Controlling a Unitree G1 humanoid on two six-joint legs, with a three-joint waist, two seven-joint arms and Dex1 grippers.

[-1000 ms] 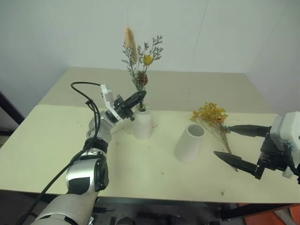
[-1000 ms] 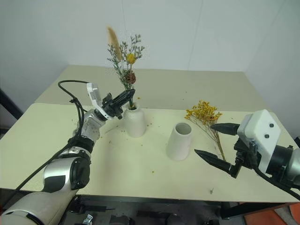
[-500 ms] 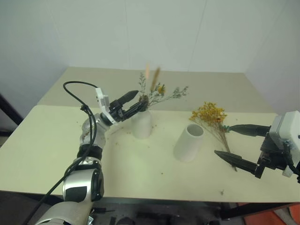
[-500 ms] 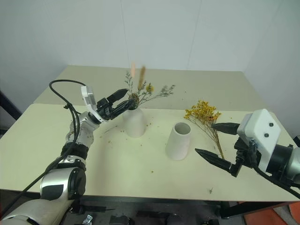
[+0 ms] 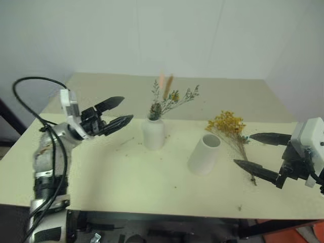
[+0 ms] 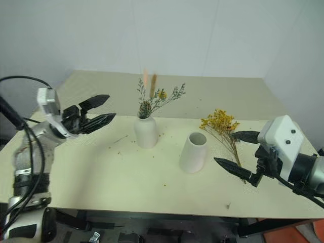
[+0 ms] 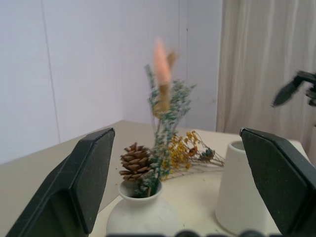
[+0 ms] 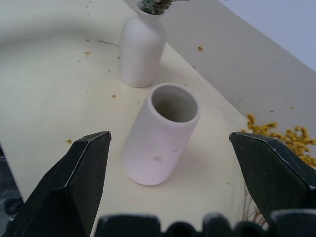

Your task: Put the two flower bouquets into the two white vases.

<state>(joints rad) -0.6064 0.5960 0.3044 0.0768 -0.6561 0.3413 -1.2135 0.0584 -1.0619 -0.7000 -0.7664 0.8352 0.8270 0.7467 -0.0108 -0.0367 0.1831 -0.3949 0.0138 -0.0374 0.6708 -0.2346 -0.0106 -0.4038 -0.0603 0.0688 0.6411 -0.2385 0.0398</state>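
The small dried bunch of grey-green sprigs with pinkish plumes and a pine cone stands in the short round-bodied vase, its stems in the narrow neck and the sprigs leaning toward the robot's right. This vase sits upright near the middle of the pale tabletop. The left gripper hangs in the air to the left of that vase, apart from it, with its fingers spread and nothing between them. To the right of the short vase stands the taller wide-mouthed vase, empty. Just beyond it on the right, the yellow-blossomed bunch lies flat on the tabletop, its thin brown stems running toward the right gripper. That gripper's fingers are released and wide apart, well above the tabletop, gripping nothing.
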